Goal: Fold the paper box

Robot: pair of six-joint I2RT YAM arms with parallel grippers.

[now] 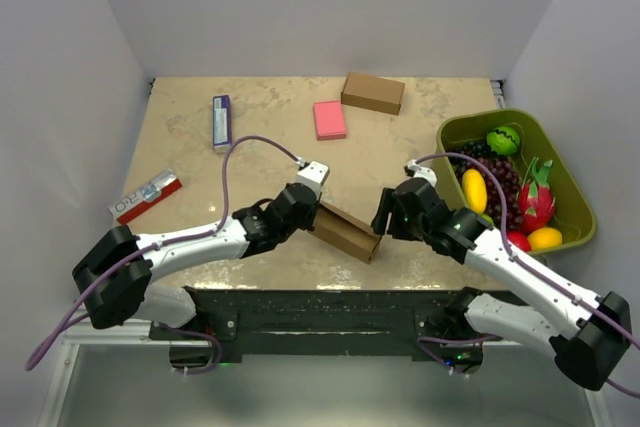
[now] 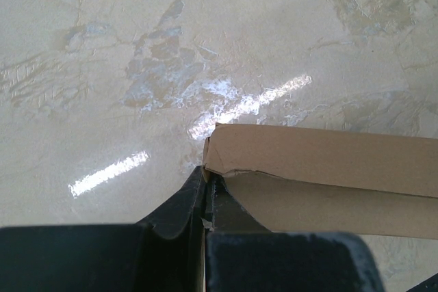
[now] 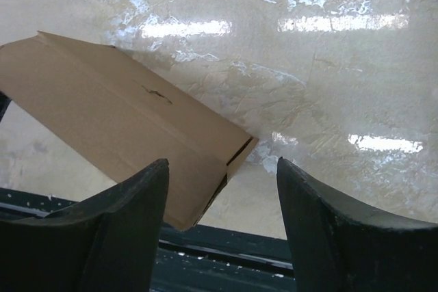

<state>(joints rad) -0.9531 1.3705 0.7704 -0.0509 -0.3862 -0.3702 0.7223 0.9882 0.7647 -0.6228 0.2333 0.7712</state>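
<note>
A red and white packet (image 1: 146,195) is lying by the left edge of the worktop (image 1: 260,97), and a blue and white packet (image 1: 221,120) is lying nearer the far left corner.

The left gripper (image 2: 205,182) is reaching in towards the middle of the near edge. Its fingers are pressing together on the left end of the paper box (image 1: 345,231), with a thin strip of cardboard showing between them.

The paper box is held up above the table, close to the near edge, about midway along it, between the two grippers. It is held at a slant, its right end nearer the near edge. From the right wrist camera it is showing a long flat face with a crease running along it, and the right end is looking partly open.

Well beyond it, towards the far edge, a pink block (image 1: 329,119) is lying just beside a brown box (image 1: 372,92).

The right gripper (image 3: 222,165) is hovering at the box's right end with its fingers spread wide and gripping nothing. Whether either finger is touching the cardboard, I cannot tell.

A green basket (image 1: 560,162) holding fruit (image 1: 535,202) is standing along the right edge.
</note>
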